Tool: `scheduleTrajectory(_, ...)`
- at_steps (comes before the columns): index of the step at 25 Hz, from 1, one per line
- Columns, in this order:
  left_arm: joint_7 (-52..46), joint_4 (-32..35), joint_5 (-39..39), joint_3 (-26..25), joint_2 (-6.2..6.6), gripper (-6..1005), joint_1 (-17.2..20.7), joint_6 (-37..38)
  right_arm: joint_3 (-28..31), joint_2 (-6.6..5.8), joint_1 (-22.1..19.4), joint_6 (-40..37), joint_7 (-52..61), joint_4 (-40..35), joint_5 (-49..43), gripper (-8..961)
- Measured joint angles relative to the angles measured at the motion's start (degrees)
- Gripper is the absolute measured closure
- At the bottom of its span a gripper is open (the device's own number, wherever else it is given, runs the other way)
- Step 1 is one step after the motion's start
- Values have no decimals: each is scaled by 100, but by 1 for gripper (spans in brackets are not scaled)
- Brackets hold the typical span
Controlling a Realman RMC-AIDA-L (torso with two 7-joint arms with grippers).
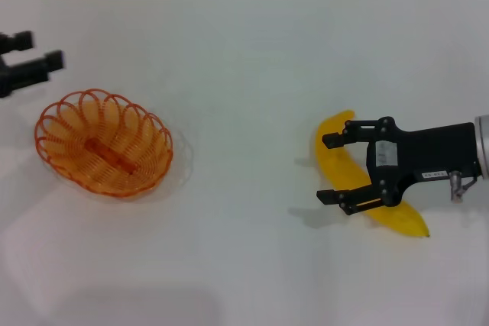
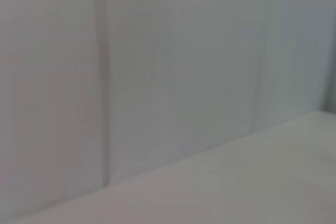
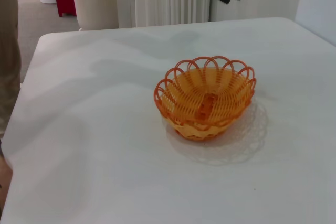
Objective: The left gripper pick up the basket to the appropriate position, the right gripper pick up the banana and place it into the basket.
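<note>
Nearest the robot, on its right, the banana (image 1: 341,167) lies flat on the white worktop (image 1: 244,74), curving from a tip pointing away down to a tip near the front edge. The right pincer (image 1: 327,169) reaches in from the right side, directly over the banana's middle, fingers spread wide apart; one finger (image 1: 345,134) sits over the far part of the fruit, the other over the near part. The yellow body shows in the gap between them. Can't tell whether the fingers touch the banana or hover above it; nothing is clamped.

Farther out on the robot's left, the orange wire basket (image 1: 105,143) stands upright on the worktop, well apart from the banana, nothing inside. The right wrist view shows the same basket (image 3: 205,97) alone on the white surface, casting a lacy shadow.

Beyond the basket at the left edge, the left pincer (image 1: 42,50) is off the basket, near its far rim but not touching, fingers apart, holding nothing. The left wrist view shows only a plain wall (image 2: 157,66) and the worktop edge.
</note>
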Motion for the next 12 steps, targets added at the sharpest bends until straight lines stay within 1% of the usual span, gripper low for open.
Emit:
scheduleTrajectory(3,-1039,365,799,-65,131,277,-104,-53,0,0,6,9,0,26,0,66)
scheduleTrajectory(6,-1602,503,1330,-68,228,277,-235,9,0,0,7,20,0,41,0,67)
scheduleTrajectory(12,-2041,672,2186,-73,256,278,-438,24,-6,0,7,21,-4,45,0,68)
